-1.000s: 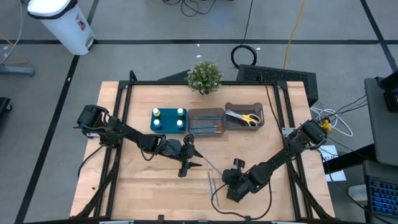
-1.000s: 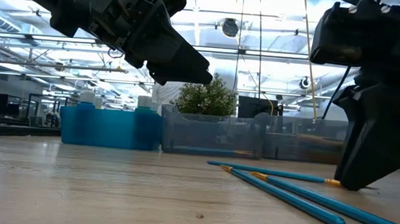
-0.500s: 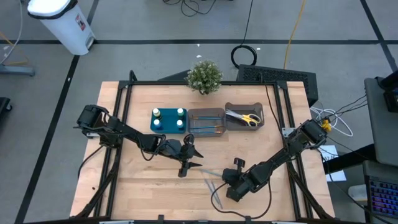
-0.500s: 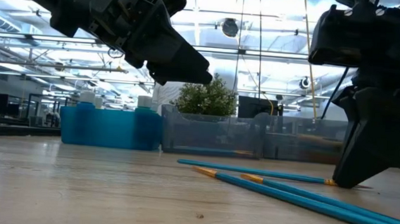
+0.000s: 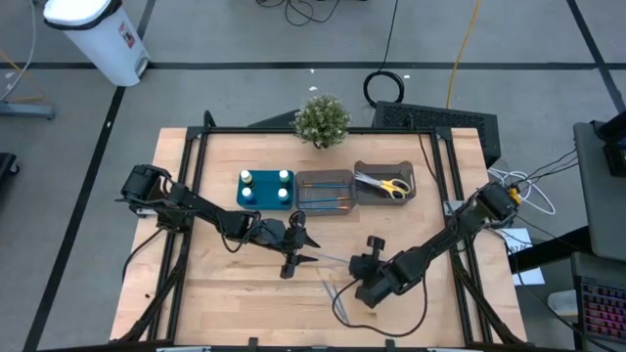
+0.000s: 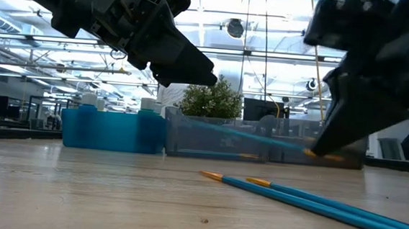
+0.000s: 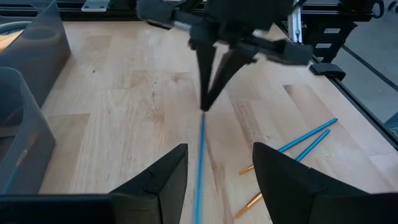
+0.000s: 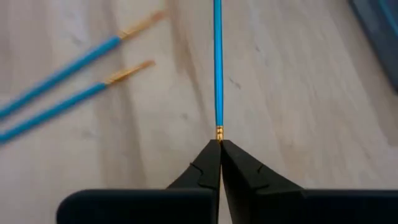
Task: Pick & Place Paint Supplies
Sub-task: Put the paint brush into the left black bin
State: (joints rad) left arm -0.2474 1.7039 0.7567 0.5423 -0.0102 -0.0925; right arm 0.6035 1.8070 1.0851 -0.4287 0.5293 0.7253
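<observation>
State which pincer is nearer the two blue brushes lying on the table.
Right. The right pincer, shut on a third brush, hangs just above and beside the two loose brushes; the left pincer is farther off.

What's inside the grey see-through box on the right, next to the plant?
The right grey bin holds scissors: a yellow-handled pair lies on top, with grey blades crossing beside it. Anything beneath them is covered, and the low view shows only blurry shapes through the bin wall.
</observation>
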